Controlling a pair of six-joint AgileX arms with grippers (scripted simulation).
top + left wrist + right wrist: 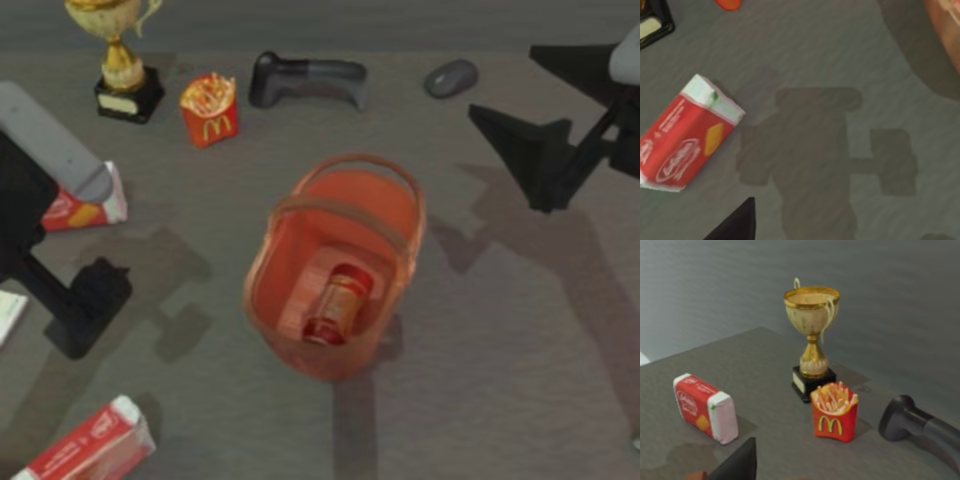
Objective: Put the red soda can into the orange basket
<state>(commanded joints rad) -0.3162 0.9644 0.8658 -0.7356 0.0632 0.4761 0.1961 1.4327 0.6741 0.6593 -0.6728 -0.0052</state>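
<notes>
While the can (338, 305) lies in the smooth oval basket (290, 215), fries carton (209, 110), trophy (122, 55), scanner (305, 80) ranged behind, left gripper (85, 305) state not discernible, right gripper (520, 150) spread apart.

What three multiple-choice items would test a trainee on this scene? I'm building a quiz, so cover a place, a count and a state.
1. Where is the red soda can?
A. beside the trophy
B. inside the orange basket
C. at the table's right edge

2. How many flat red-white biscuit packs show in the top view?
A. two
B. four
C. none

3. How does the can lie?
A. upright on the table
B. on its side
C. held in a hand

Answers:
1 B, the basket's wall rings it.
2 A, one at the left edge, one at the bottom left.
3 B, its length runs along the basket floor, both hands away.
</notes>
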